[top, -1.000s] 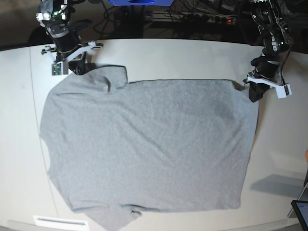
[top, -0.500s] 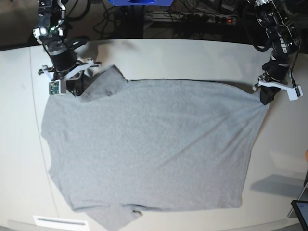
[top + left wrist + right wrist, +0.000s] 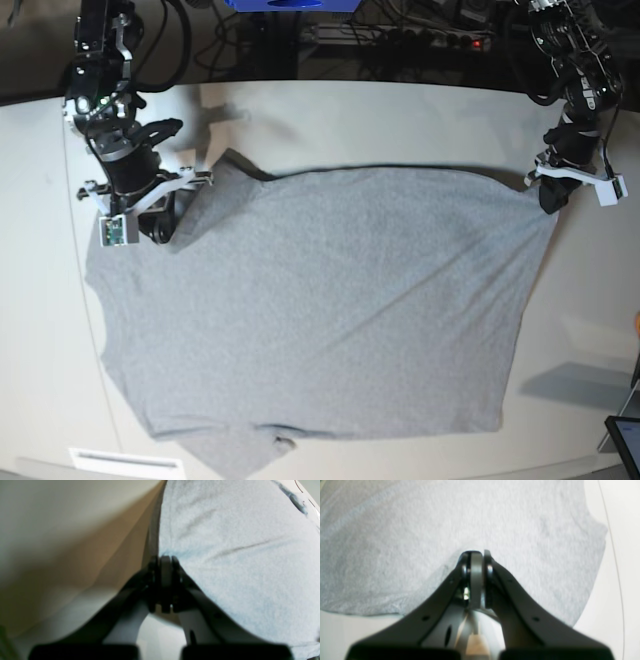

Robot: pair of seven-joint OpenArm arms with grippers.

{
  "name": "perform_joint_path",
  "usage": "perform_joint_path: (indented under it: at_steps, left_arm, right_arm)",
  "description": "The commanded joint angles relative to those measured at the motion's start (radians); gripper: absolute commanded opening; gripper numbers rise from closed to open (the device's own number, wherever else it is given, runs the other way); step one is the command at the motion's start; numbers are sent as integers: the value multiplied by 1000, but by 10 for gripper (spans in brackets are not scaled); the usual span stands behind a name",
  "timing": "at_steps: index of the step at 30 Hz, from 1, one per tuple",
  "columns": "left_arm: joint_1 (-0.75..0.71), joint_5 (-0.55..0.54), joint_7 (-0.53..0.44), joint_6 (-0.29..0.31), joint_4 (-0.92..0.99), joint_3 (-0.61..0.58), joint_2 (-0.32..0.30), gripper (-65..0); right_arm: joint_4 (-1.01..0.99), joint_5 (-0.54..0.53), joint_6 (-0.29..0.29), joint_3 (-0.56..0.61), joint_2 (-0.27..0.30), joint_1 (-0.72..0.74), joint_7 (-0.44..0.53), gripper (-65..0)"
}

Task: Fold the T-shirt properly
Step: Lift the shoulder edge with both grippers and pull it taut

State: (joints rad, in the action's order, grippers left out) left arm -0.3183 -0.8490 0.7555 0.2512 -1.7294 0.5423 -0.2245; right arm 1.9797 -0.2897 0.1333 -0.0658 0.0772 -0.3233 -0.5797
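Here, at the left of the base view, the right hand (image 3: 160, 228) is seen clamped on the upper corner of the T-shirt (image 3: 320, 310), the cloth there lifted into a small peak. The grey T-shirt is spread plain side up over most of the pale desk (image 3: 400, 120). At the far right, the left hand (image 3: 548, 200) is closed on the opposite corner; its wrist view shows the cloth running into the closed fingertips, so the pinch seems tight.
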Motion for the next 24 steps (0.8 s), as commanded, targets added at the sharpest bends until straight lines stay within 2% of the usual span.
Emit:
perform_joint_path:
  at_steps: [1, 4, 12, 16, 20, 24]
  left_arm:
    - [6, -11, -24, -5, -11, 5, -16, -650]
    - [11, -17, -24, -59, -11, 5, -16, -650]
    - [100, -17, 100, -68, -11, 11, 3, -650]
    - [146, -17, 132, -71, -11, 11, 7, -650]
    - [187, -16, 147, -111, 29, 11, 24, -650]
    - [215, -16, 146, -111, 104, 11, 26, -650]
  right_arm:
    - [23, -7, 4, -1, 3, 17, 11, -649]
    - [23, -7, 4, -1, 3, 49, -20, -649]
    - [23, -9, 4, -1, 3, 91, -36, -649]
    - [23, -10, 4, -1, 3, 117, -61, -649]
    - [22, -12, 4, -1, 2, 148, -75, -649]
    - [17, -12, 4, -1, 2, 180, -76, -649]
